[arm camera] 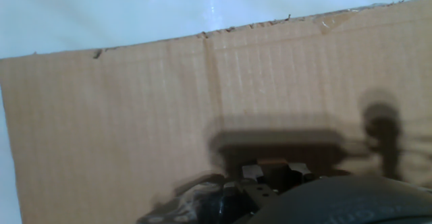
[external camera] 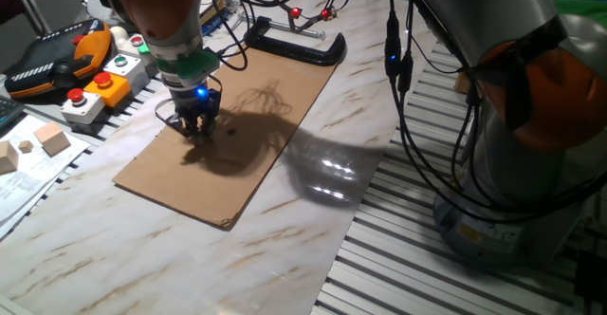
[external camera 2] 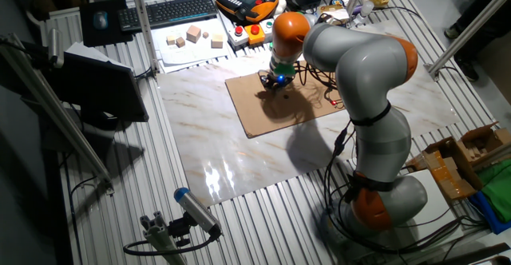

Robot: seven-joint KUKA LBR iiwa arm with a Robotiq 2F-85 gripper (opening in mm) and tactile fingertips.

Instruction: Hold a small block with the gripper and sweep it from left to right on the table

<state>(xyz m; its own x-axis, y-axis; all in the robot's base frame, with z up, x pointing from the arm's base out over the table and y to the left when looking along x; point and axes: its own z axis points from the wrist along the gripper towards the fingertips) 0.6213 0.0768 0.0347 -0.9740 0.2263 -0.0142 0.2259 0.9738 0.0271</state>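
Note:
My black gripper (external camera: 197,128) with its blue light points straight down onto a brown cardboard sheet (external camera: 248,154) that lies on the white marble table (external camera: 142,249). Its fingertips touch the sheet near its left part. The other fixed view has the gripper (external camera 2: 275,84) at the sheet's far corner (external camera 2: 279,109). Low in the hand view, a thin tan sliver, the small block (arm camera: 273,161), sits pinched between the dark fingers of the gripper (arm camera: 273,171). The fingers hide it in both fixed views.
A black C-clamp (external camera: 294,45) lies at the sheet's far end. Push-button boxes (external camera: 100,87), an orange pendant (external camera: 52,59) and larger pale wooden blocks (external camera: 52,142) stand to the left, off the marble. Cables (external camera: 398,68) hang at the right by the arm's base.

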